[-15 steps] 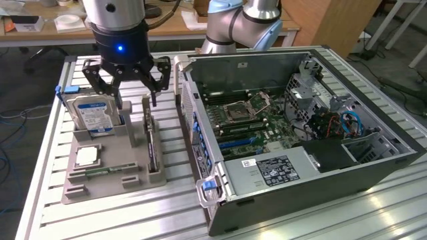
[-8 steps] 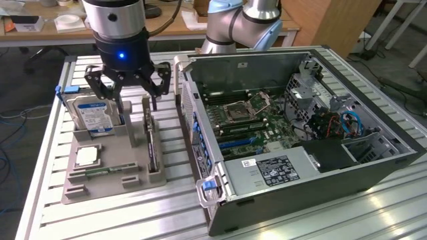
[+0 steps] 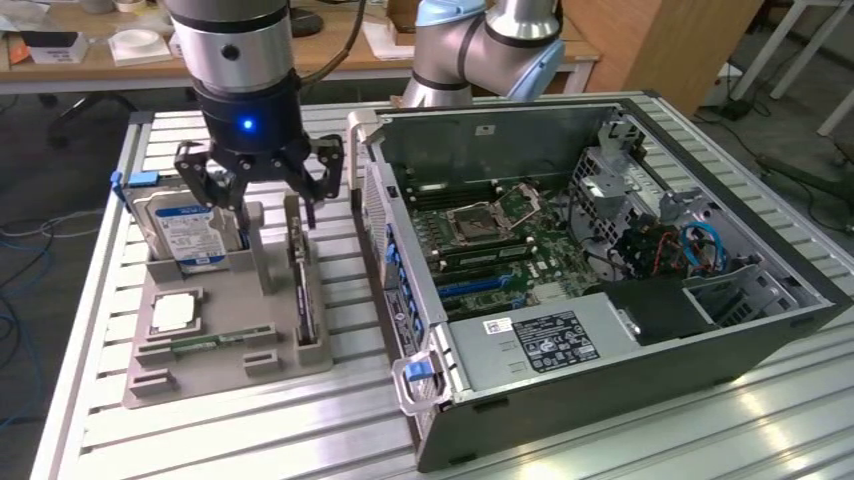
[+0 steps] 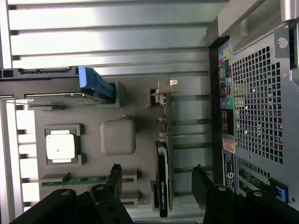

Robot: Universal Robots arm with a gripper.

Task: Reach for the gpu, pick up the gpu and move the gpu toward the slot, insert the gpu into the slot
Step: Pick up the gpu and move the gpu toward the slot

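Hand (image 3: 263, 203) of black metal hangs over a grey moulded holder tray (image 3: 230, 372) with its fingers spread apart and gripping nothing. In the wrist view the hand (image 4: 156, 172) has one dark finger on each side of the gpu (image 4: 164, 186), clear of it.

The gpu (image 3: 304, 292), a thin dark circuit card, stands on its long edge in a slot along the tray's side nearest the computer. Its long axis runs the length of the tray, parallel to the computer's perforated rear panel. Its silver bracket end points toward the tray end where the hard drive stands.

The tray also holds a silver hard drive with a blue label (image 3: 187, 235), upright in its slot. A small square silver chip (image 3: 174, 312) lies flat in a recess, and a green memory stick (image 3: 200, 343) lies in a groove beside it.

Just beside the tray, on the exterior view's right, an open dark grey computer case (image 3: 747, 340) lies on its side with the green motherboard (image 3: 521, 240) exposed. Both rest on a slatted aluminium counter (image 3: 267, 435).
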